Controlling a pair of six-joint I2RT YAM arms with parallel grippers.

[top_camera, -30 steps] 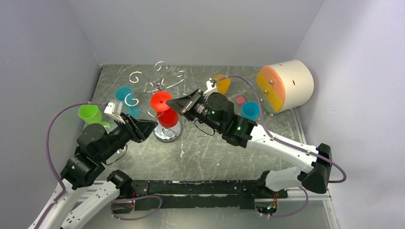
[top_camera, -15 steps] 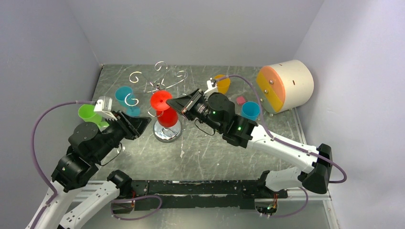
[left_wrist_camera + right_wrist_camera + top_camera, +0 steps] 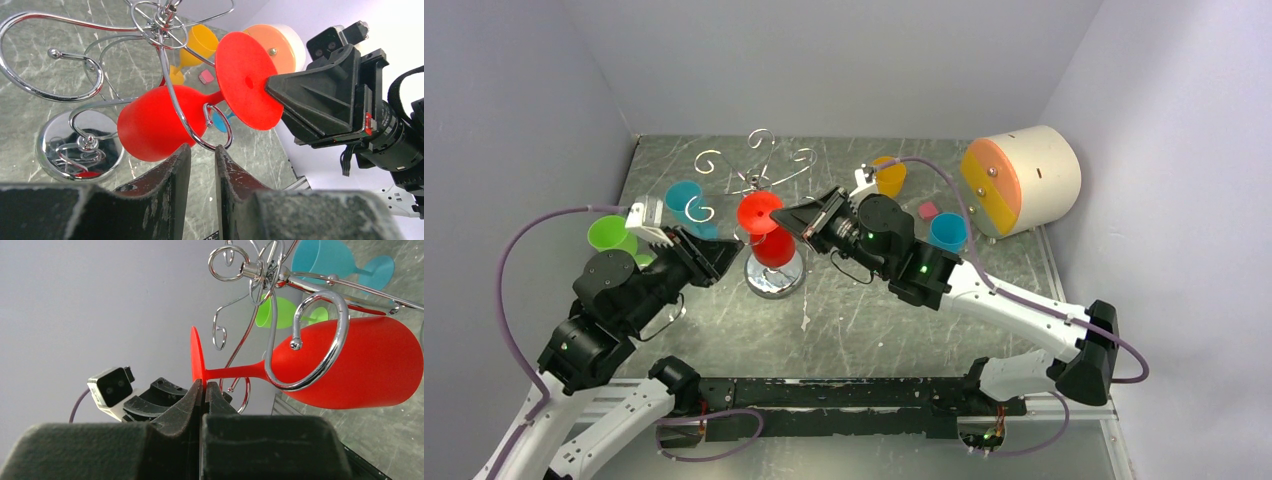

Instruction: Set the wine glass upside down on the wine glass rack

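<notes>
The red wine glass [image 3: 774, 246] lies tilted with its stem inside a curled arm of the silver wine glass rack [image 3: 773, 284]. Its bowl hangs over the round base and its foot faces up. My right gripper [image 3: 782, 214] is shut on the rim of the foot; the right wrist view shows both pads [image 3: 196, 390] pinching it, the bowl [image 3: 360, 365] beyond the scroll. My left gripper [image 3: 728, 250] stands left of the rack, open by a narrow gap. In the left wrist view its tips [image 3: 202, 148] sit just under the curl that carries the stem, beside the bowl [image 3: 150, 122].
A teal glass [image 3: 685, 196] and a green glass [image 3: 609, 236] stand left of the rack. An orange glass [image 3: 889, 176], another teal glass [image 3: 947, 232] and a small pink piece [image 3: 928, 210] lie to the right. A white cylinder with an orange face [image 3: 1022, 178] fills the back right corner.
My left gripper drew back to the left, then came up closer to the rack's curl, and its jaws narrowed a little. The right gripper and the red glass have barely moved.
</notes>
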